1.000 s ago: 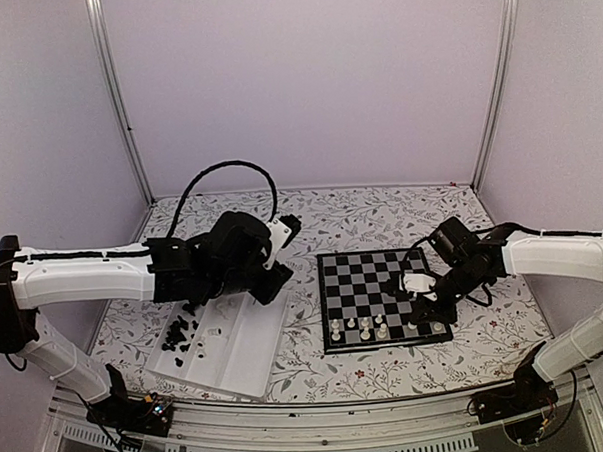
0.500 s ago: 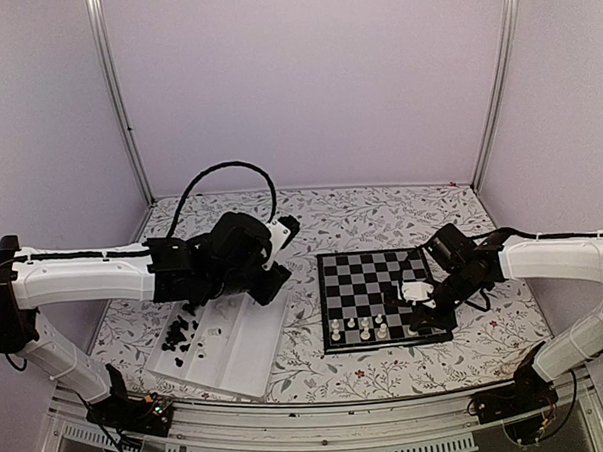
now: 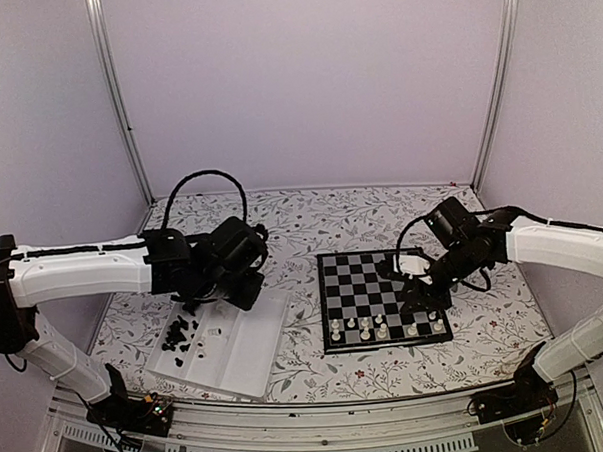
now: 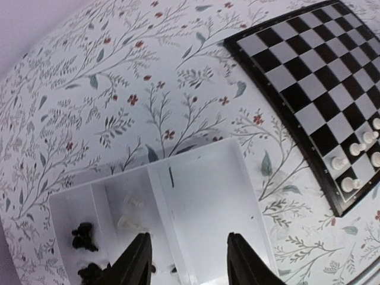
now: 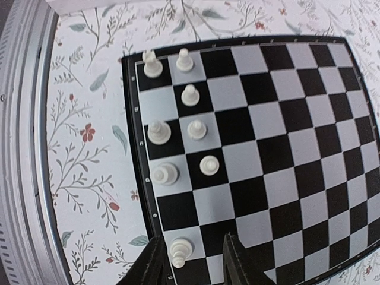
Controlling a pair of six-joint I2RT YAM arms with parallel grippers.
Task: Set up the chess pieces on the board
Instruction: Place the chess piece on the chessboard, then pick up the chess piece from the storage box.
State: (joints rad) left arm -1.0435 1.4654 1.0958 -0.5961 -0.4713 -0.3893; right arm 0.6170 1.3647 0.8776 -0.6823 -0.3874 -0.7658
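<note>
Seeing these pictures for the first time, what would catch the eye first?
The black and silver chessboard right of centre, with a few white pieces along its near edge. The right gripper hangs open over one of them; the left gripper hangs open above the white tray, which holds black pieces at one end.

We can read no text, label, brand, number or sign in any view. The board (image 3: 359, 284) carries only plain checks, and the worktop (image 3: 321, 220) only a printed pattern of leaves and flowers.
</note>
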